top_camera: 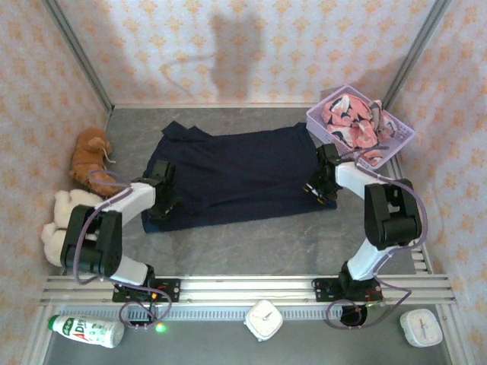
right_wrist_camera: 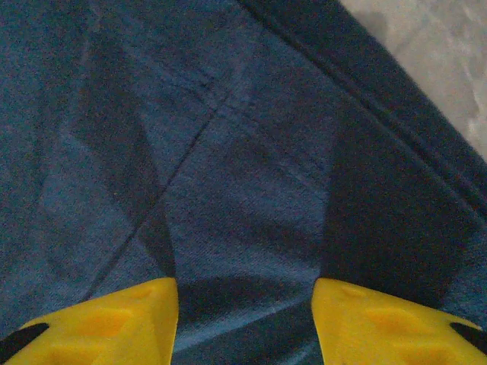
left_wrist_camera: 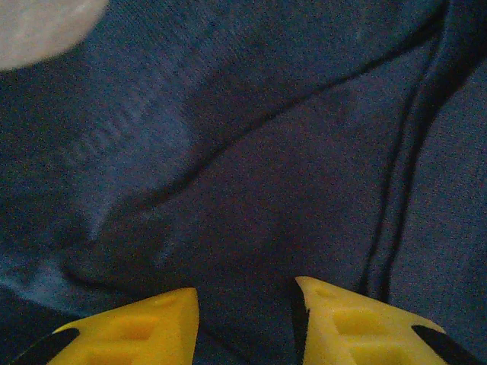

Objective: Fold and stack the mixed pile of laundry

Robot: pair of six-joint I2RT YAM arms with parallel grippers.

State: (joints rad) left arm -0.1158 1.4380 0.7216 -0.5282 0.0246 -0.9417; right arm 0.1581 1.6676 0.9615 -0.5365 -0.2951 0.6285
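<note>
The navy garment lies spread flat across the middle of the table. The pink shark-print garment sits bunched in the lavender basket at the back right corner, just beyond the navy one's right end. We see the left gripper down on the garment's left edge. In its wrist view, its yellow fingers stand partly apart over creased navy cloth, with nothing lifted between them. The right gripper is down on the right edge. Its fingers are spread wider over flat cloth and grip nothing.
</note>
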